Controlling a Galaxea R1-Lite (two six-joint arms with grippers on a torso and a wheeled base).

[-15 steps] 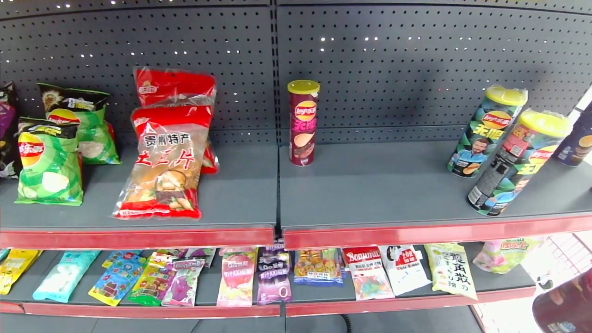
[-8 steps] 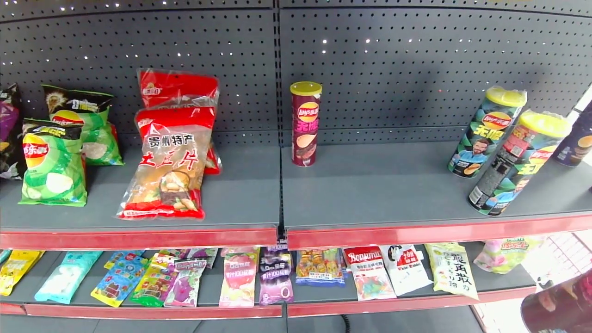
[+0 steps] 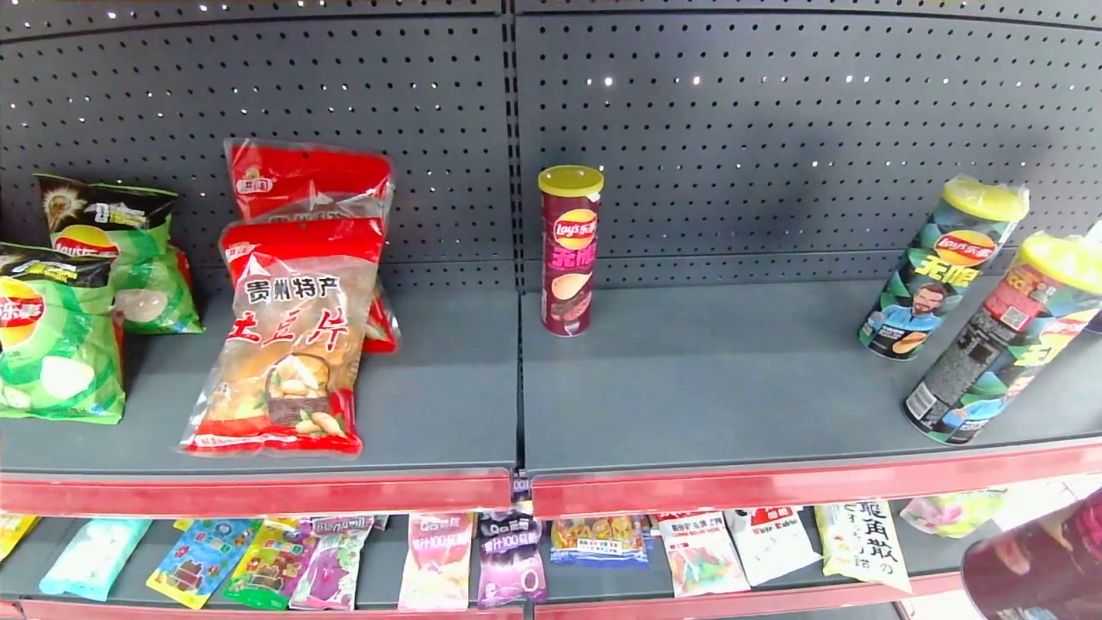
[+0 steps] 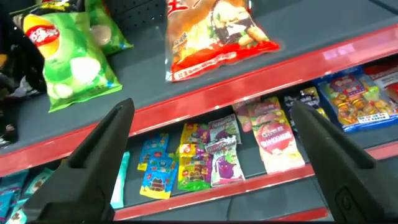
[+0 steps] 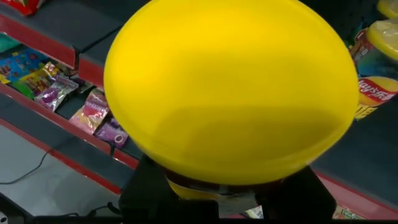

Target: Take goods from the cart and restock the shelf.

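My right gripper (image 5: 221, 202) is shut on a dark maroon chip can whose yellow lid (image 5: 230, 87) faces the wrist camera. In the head view that can (image 3: 1037, 564) sits at the bottom right corner, below and in front of the upper shelf board (image 3: 689, 396). A matching maroon can (image 3: 568, 250) stands upright at the back of that board near the centre seam. My left gripper (image 4: 211, 171) is open with nothing between its fingers, in front of the lower shelf's candy packets (image 4: 217, 155).
Green chip bags (image 3: 52, 344) and red snack bags (image 3: 284, 344) stand on the left half. Two teal cans (image 3: 943, 267) (image 3: 999, 336) lean at the right end. A wide stretch of grey board runs between the maroon can and the teal cans. Red shelf lips (image 3: 775, 491) jut forward.
The head camera has shifted, so the whole shelf sits lower in the picture. The held can at the bottom right corner has edged slightly left.
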